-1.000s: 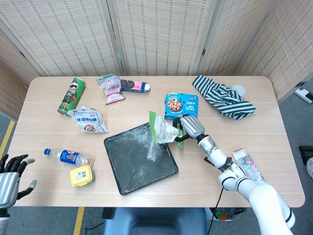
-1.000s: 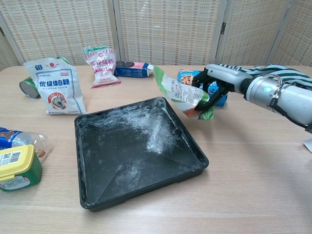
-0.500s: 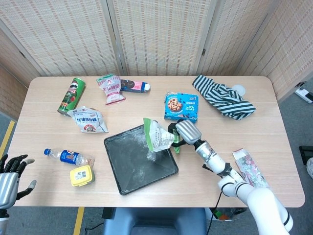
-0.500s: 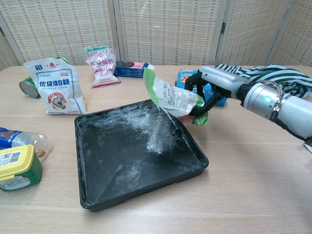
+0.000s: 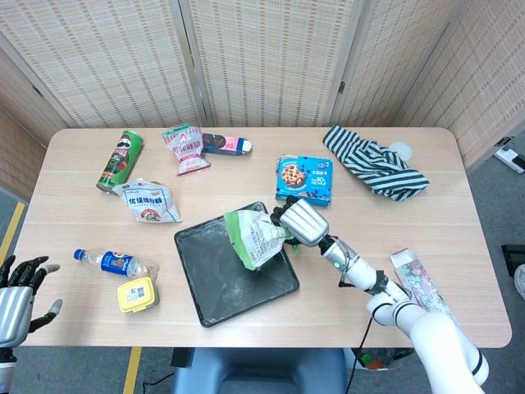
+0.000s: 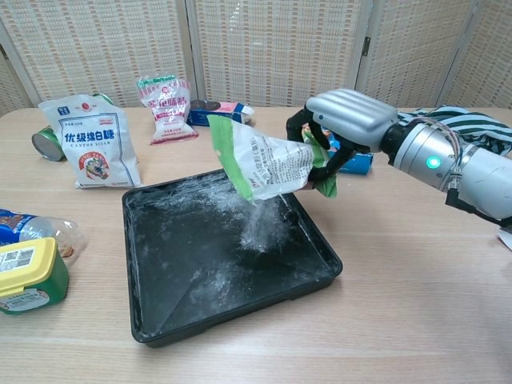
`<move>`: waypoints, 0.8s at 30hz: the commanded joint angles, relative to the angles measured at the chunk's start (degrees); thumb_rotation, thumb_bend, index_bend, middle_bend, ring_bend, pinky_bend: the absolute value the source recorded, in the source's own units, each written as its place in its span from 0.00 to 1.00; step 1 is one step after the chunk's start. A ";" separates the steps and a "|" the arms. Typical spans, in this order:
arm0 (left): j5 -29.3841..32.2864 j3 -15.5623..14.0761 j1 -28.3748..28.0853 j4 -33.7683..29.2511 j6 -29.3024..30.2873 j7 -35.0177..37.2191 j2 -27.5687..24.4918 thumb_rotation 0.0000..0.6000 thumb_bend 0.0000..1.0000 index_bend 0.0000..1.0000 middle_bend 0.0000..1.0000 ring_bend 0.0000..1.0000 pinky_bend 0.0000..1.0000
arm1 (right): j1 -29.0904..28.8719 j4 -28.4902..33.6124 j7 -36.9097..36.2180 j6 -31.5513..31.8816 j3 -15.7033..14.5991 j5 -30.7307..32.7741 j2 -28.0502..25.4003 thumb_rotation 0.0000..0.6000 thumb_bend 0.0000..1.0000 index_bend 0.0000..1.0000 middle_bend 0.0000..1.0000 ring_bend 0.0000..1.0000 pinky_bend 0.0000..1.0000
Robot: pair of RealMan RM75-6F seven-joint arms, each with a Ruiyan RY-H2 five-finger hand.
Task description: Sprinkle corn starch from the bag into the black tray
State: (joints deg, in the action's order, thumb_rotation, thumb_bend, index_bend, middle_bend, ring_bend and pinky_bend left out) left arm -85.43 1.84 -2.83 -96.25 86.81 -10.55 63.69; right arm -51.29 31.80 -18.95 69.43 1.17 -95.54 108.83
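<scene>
Right hand (image 6: 346,120) grips corn starch bag (image 6: 264,166), tilted mouth-down above black tray (image 6: 160,320); fingers wrapped around bag's end. Left hand (image 5: 18,295) at frame edge, partly cropped, fingers spread, holding nothing.

Tilted green-white bag (image 6: 268,166), over dusted black tray (image 6: 184,308)

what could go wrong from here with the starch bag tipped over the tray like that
The right hand holds the bag by its back end only, tilted mouth-down over the black tray. It might slip and fall into the tray.

The bag hangs over the tray's far right side, so powder could drift past the rim onto the table.

Starch is falling in one spot; it may heap up rather than spread.
</scene>
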 commanded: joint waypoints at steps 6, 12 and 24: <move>0.00 0.03 -0.15 0.07 -0.17 0.05 -0.02 1.00 0.33 0.31 0.22 0.20 0.07 | -1.74 0.40 8.95 1.49 -0.07 -1.53 -0.79 1.00 0.46 0.98 0.58 0.67 0.38; -0.05 0.11 -0.31 0.12 -0.25 0.04 -0.10 1.00 0.33 0.31 0.22 0.20 0.07 | -2.58 -0.52 12.74 1.71 -0.91 -2.79 -1.09 1.00 0.46 0.98 0.58 0.67 0.38; -0.17 -0.04 -0.52 -0.16 -0.56 -0.41 -0.10 1.00 0.33 0.33 0.22 0.20 0.07 | -5.25 0.08 21.25 2.49 -2.11 -5.51 -3.26 1.00 0.46 0.99 0.59 0.67 0.38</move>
State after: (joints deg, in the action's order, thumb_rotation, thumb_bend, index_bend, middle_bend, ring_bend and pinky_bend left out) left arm -85.60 1.79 -3.35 -96.42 86.24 -10.96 63.59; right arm -56.10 31.59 1.42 71.83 -0.85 -100.70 105.96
